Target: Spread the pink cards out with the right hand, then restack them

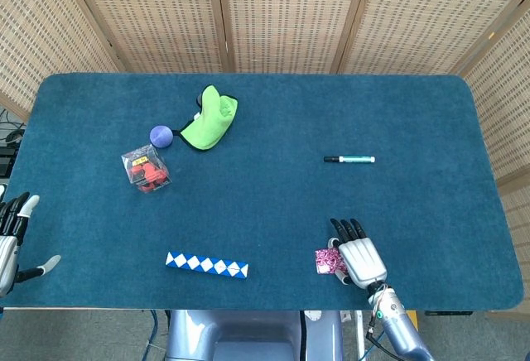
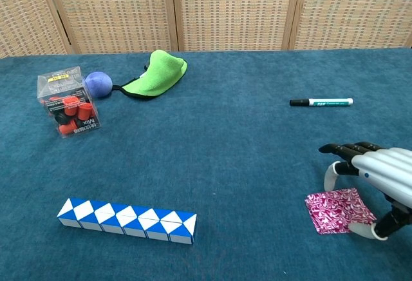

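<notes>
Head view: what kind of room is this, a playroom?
Probably a robot test space, not a playroom: a table covered in blue felt, woven screens fencing it off, and assorted practice items like a marker and a blue-white twist puzzle.

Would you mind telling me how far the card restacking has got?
Nearly finished: the pink patterned cards lie overlapped in one slightly skewed pile near the table's front edge. The right hand arches over them, fingertips at the pile's edges. Squaring the stack remains. The left hand waits, open.
</notes>
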